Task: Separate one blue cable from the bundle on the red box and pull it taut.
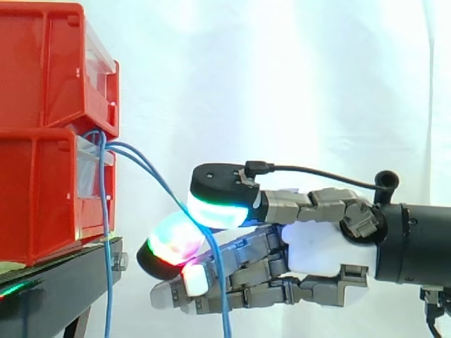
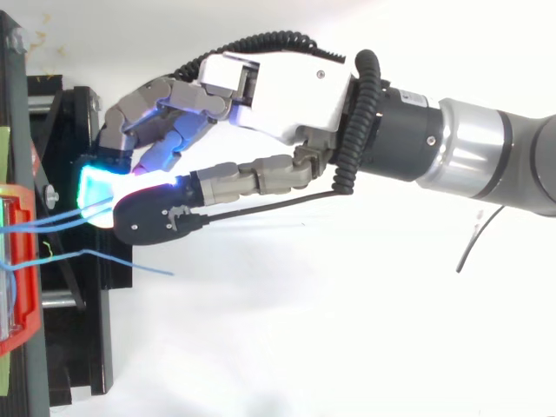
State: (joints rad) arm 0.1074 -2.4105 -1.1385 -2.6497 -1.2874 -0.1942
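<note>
Pinching thin blue cables [image 1: 162, 176] between thumb and fingers [image 1: 239, 271] mid-frame, the white-palmed robot hand [image 1: 317, 246], I judge, grips there to draw them rightward off the stacked red plastic bins [image 1: 42, 141].

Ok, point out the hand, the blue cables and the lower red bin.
hand [image 1: 320, 248], side view, white palm.
blue cables [image 1: 107, 303], side view, strand hanging straight down.
lower red bin [image 1: 35, 204], side view, side wall.

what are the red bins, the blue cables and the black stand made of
Red bins: likely moulded plastic, glossy, with ribbed walls.
Blue cables: thin, flexible, probably plastic-sheathed wire; they hang in soft curves.
Black stand: looks like painted or anodised metal, matt, with a bolt at its edge.
</note>
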